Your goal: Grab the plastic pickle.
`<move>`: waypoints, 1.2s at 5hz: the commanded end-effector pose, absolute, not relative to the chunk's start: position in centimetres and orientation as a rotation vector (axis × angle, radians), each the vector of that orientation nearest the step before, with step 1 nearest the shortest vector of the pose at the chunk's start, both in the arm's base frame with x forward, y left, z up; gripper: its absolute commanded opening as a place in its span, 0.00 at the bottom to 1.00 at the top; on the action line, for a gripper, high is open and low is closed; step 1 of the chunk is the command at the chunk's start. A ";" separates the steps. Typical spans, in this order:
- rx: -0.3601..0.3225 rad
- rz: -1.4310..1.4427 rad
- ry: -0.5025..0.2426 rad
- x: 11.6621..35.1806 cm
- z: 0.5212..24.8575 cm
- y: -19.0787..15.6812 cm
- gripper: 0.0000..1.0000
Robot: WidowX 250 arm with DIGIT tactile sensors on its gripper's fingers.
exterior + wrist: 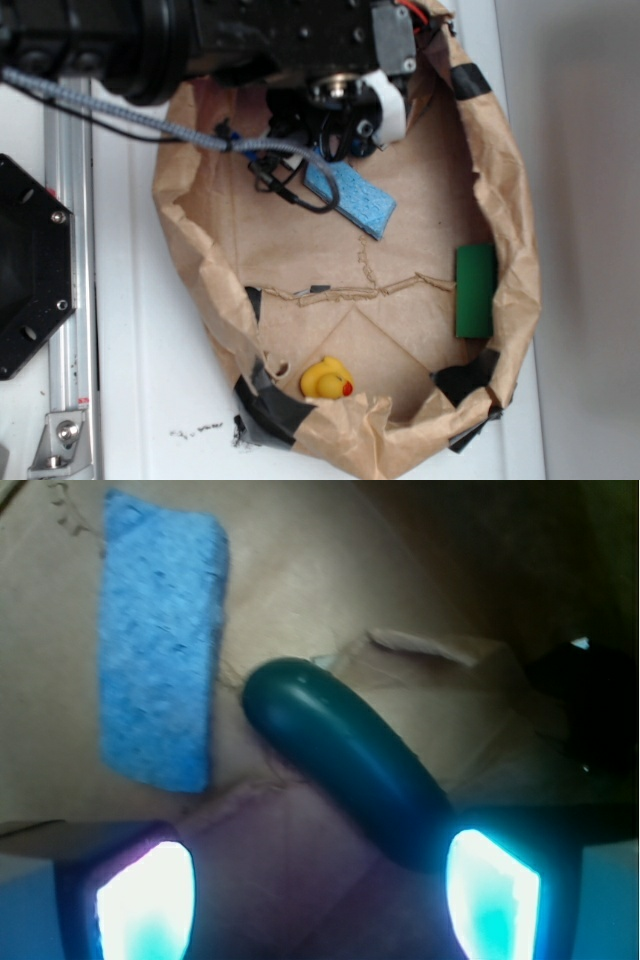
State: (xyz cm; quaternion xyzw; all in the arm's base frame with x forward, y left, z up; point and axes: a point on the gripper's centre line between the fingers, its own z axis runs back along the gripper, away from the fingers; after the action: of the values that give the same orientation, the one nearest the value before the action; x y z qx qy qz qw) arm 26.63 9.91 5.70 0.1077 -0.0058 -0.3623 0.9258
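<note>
Wrist view: gripper [318,895] spread apart — glossy oval pickle [340,760] beside porous sponge [160,640].

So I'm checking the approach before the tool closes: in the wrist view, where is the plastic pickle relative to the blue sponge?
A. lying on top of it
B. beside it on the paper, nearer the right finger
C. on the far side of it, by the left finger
B: the plastic pickle lies on the brown paper to the right of the blue sponge, its near end running up to the tool's right finger.
</note>
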 end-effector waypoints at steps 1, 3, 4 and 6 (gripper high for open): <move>0.237 -0.783 -0.012 27.9 3.4 8.6 1.00; 0.239 -0.743 -0.027 27.8 3.3 8.1 0.00; 0.237 -0.749 -0.019 27.6 3.1 7.9 0.00; 0.219 -0.747 -0.083 27.4 5.0 7.8 1.00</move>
State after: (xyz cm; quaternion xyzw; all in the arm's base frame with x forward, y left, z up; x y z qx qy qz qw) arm 27.22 8.36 3.40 0.0880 -0.0183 -0.3576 0.9295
